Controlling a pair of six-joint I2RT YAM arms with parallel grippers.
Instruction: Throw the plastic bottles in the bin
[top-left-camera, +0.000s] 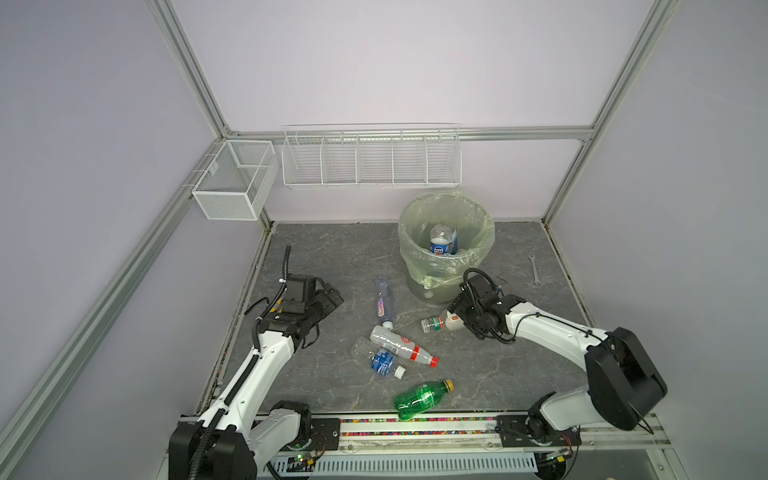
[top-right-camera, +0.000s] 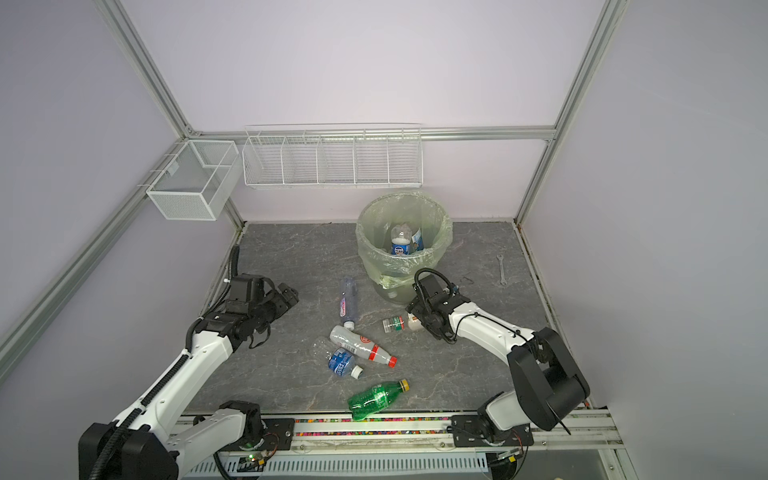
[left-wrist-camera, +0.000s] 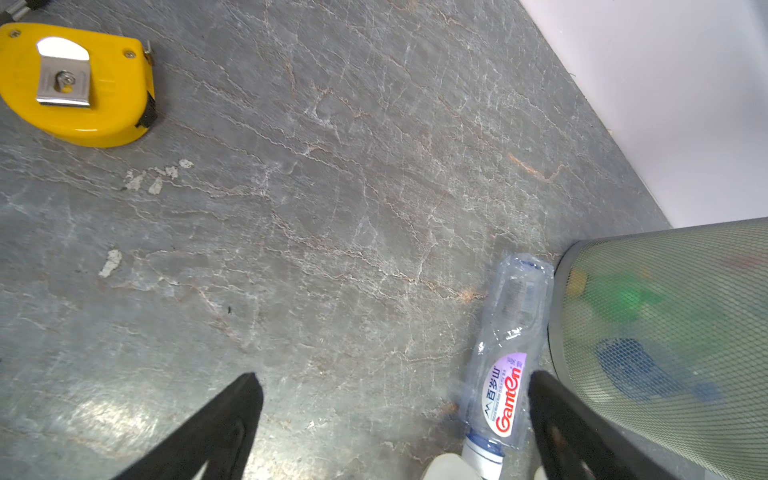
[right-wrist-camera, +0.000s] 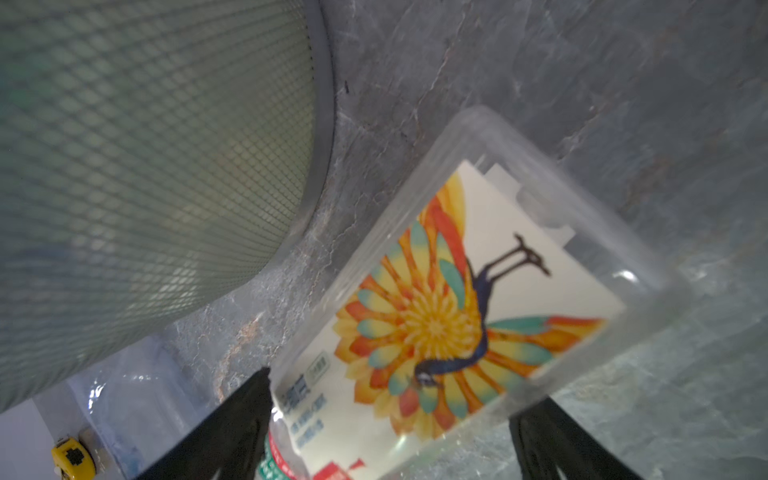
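Right gripper, jaws spread wide, straddles a squarish clear plastic bottle with a peacock label; whether it squeezes the bottle I cannot tell. Just beside stands the round grey bin lined with a pale green bag, with blue-labelled bottles inside. Left gripper hangs open and empty. A green bottle and others lie on the grey stone-patterned table.

A grey, veined counter carries a small steel wrench near its right edge and a yellow tape measure lying clip-side up. On the back wall hangs a long white wire rack with five compartments; a white mesh basket hangs beside it at the left corner.
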